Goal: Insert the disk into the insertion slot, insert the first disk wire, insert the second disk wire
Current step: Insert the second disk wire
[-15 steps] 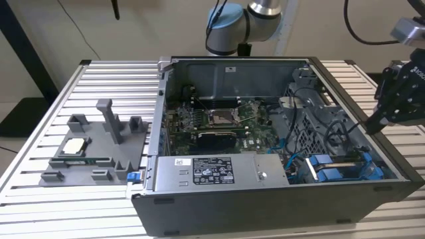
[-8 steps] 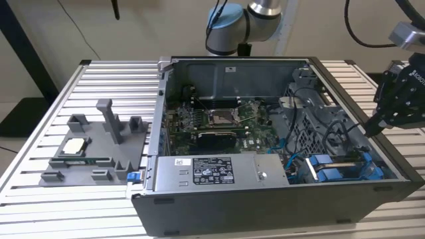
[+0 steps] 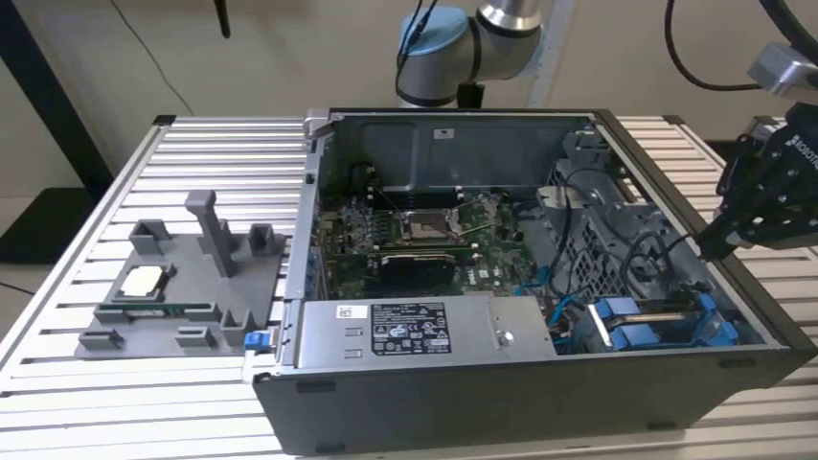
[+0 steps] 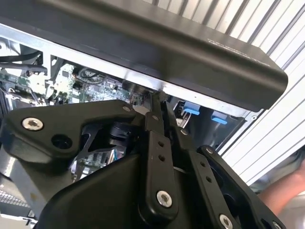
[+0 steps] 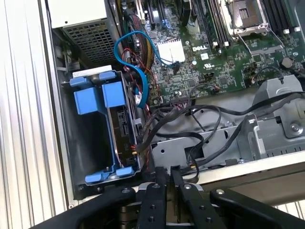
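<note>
Outside the open computer case (image 3: 511, 402), on the exterior view's right, the black gripper (image 3: 711, 249) hangs beside the case's right wall, over the slatted metal table (image 3: 205, 144). The insertion slot (image 3: 654, 321), with its blue fittings, sits in the case's near right corner beside the power supply (image 3: 422, 331). A grey parts tray (image 3: 217, 287) lies at the exterior view's left.

In the second wrist view the gripper (image 4: 158, 107) is clenched, with a black wire seen at its fingertips in the other views, close over the case wall.

In the first wrist view the gripper (image 5: 167, 172) sits just outside that wall. The insertion slot (image 5: 102, 95) seems to hold a dark disk (image 5: 125, 125), with loose black wires (image 5: 200, 119) and a blue cable (image 5: 136, 52) beside it.
</note>
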`<action>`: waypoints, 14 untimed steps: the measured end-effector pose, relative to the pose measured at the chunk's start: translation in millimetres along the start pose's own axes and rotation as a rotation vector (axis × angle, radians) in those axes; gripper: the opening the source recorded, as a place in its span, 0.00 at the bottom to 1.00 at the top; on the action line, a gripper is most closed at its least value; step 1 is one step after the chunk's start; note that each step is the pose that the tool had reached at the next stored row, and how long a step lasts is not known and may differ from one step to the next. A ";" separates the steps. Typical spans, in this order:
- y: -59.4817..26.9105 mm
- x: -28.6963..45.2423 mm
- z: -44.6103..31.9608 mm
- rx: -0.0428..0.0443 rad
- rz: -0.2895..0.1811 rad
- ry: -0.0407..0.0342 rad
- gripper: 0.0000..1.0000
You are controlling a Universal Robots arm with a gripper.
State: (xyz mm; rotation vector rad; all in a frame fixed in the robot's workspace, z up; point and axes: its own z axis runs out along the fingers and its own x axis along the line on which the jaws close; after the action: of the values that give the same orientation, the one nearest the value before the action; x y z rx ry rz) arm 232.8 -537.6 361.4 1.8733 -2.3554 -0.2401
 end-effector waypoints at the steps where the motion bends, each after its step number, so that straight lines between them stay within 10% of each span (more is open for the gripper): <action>1: -0.1 0.0 0.0 -0.0012 0.000 -0.0040 0.18; 14: -0.2 1.5 -0.5 -0.0233 0.005 -0.0744 0.16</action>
State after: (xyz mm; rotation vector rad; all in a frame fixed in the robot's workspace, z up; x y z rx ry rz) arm 232.8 -539.1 361.8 1.8796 -2.3935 -0.3410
